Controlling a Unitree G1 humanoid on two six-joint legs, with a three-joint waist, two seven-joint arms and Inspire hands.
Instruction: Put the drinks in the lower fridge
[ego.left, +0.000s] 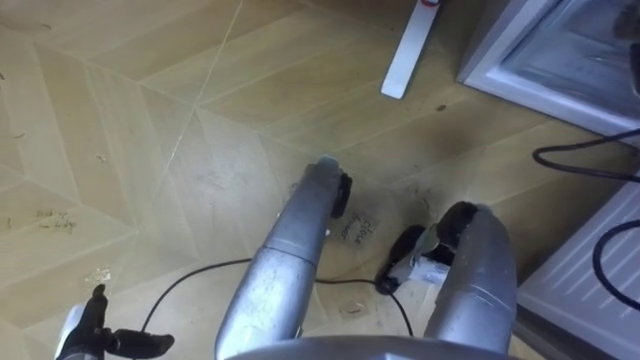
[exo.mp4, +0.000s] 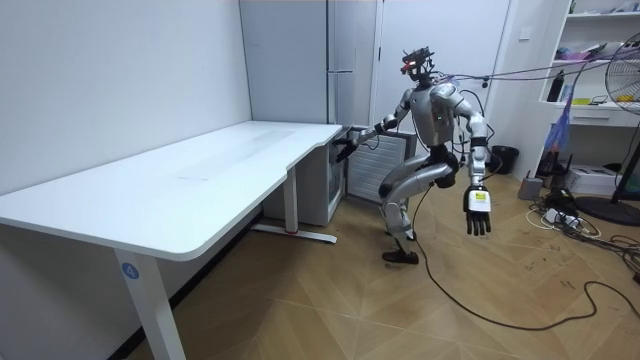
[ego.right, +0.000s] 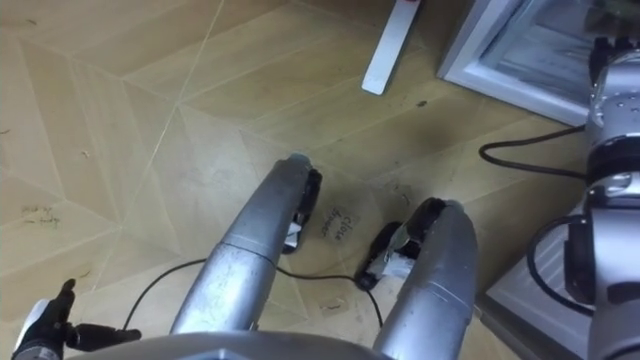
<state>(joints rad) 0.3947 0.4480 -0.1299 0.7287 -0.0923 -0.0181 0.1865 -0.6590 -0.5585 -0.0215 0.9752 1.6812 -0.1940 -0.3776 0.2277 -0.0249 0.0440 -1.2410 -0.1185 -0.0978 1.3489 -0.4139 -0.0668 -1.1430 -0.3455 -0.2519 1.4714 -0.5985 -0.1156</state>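
I stand with bent knees beside the grey fridge (exo.mp4: 340, 60), at the corner of the white desk (exo.mp4: 200, 170). The lower fridge compartment (ego.left: 560, 50) lies at the upper right of the eye views, with a pale frame and a dim inside. My right arm (ego.right: 610, 150) reaches out toward it. In the room view my right hand (exo.mp4: 345, 150) is a dark shape by the desk corner and the fridge's lower door, and its fingers cannot be made out. My left hand (ego.left: 92, 332) hangs by my side with straight fingers, holding nothing (exo.mp4: 478, 212).
A white ribbed panel (ego.left: 590, 280) stands close at my right. The desk's white foot bar (ego.left: 405, 50) lies on the wood floor ahead. In the room view, shelves (exo.mp4: 600, 60), a fan (exo.mp4: 625, 100) and loose cables are on the right.
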